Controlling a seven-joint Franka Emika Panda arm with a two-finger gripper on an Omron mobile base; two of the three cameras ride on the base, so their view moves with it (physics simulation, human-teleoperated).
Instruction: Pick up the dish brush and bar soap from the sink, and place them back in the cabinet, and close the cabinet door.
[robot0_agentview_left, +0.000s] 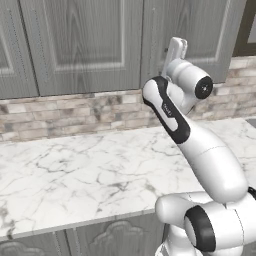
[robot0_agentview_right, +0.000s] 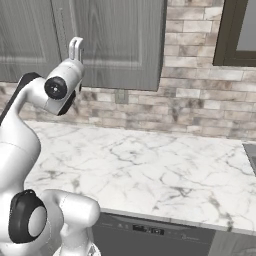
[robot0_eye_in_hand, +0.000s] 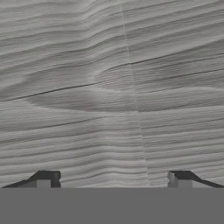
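Observation:
My gripper (robot0_agentview_left: 178, 42) (robot0_agentview_right: 76, 41) is raised high against the grey wood-grain cabinet door (robot0_agentview_left: 192, 30) (robot0_agentview_right: 115, 40), pointing into it. Up close in the hand view, the door's grain (robot0_eye_in_hand: 113, 87) spreads across the picture. The two dark fingertips (robot0_eye_in_hand: 47, 177) stand wide apart, so the gripper (robot0_eye_in_hand: 113, 178) is open with nothing between them. The wall cabinet doors in both base views look shut. A dark sliver at the counter's right edge (robot0_agentview_right: 252, 155) may be the sink. The dish brush and the bar soap are out of view.
A white marble counter (robot0_agentview_left: 75, 170) (robot0_agentview_right: 150, 170) runs below a brick backsplash (robot0_agentview_left: 75, 112). Carved base-cabinet fronts (robot0_agentview_left: 115, 240) and a dark dishwasher panel (robot0_agentview_right: 150, 232) sit under the counter's front edge. A dark window frame (robot0_agentview_right: 235, 35) is at the upper right.

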